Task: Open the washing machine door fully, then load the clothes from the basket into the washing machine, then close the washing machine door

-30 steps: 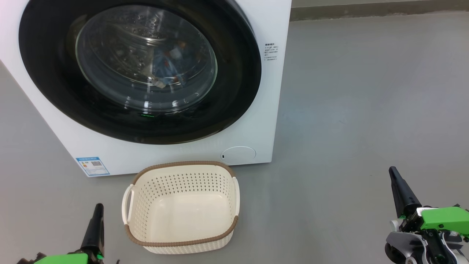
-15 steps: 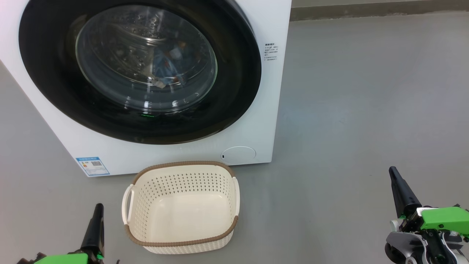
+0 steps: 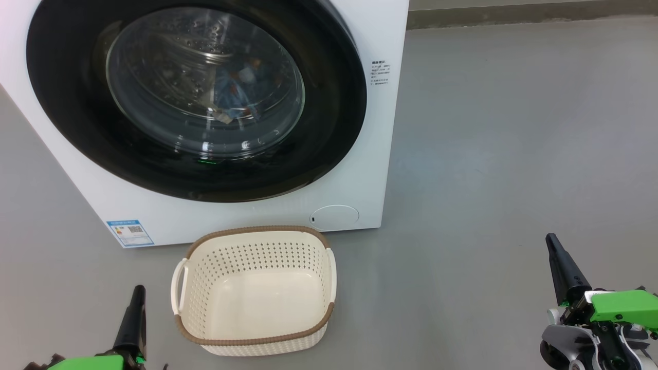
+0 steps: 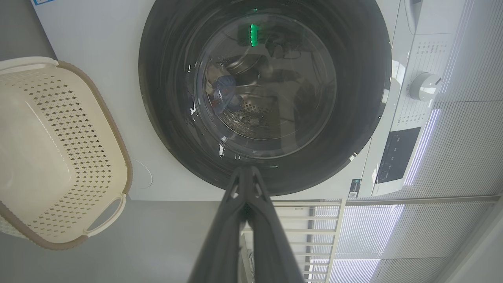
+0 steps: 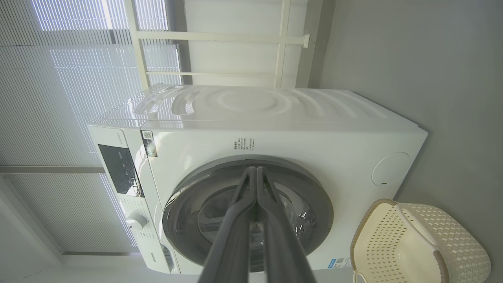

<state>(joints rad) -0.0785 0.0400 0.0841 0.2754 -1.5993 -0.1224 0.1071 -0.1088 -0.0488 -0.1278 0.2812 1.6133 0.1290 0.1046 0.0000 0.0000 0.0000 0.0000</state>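
The white washing machine (image 3: 360, 169) stands ahead with its black-rimmed round door (image 3: 329, 118) flush against the front. Through the glass window, blue clothes (image 3: 239, 92) with orange prints lie inside the steel drum. The cream basket (image 3: 254, 290) with a brown rim sits on the floor in front of the machine, with nothing in it. My left gripper (image 3: 138, 293) is shut low at the left, beside the basket. My right gripper (image 3: 551, 240) is shut at the lower right, well away from the machine. The wrist views show the door (image 4: 353, 118) (image 5: 314, 196), each pair of fingers pressed together.
Grey floor (image 3: 514, 128) stretches to the right of the machine. A round white cap (image 3: 334, 217) and a blue label (image 3: 129, 233) sit low on the machine's front. A control panel with a white knob (image 4: 423, 87) shows in the left wrist view. Blinds (image 5: 59, 59) lie behind.
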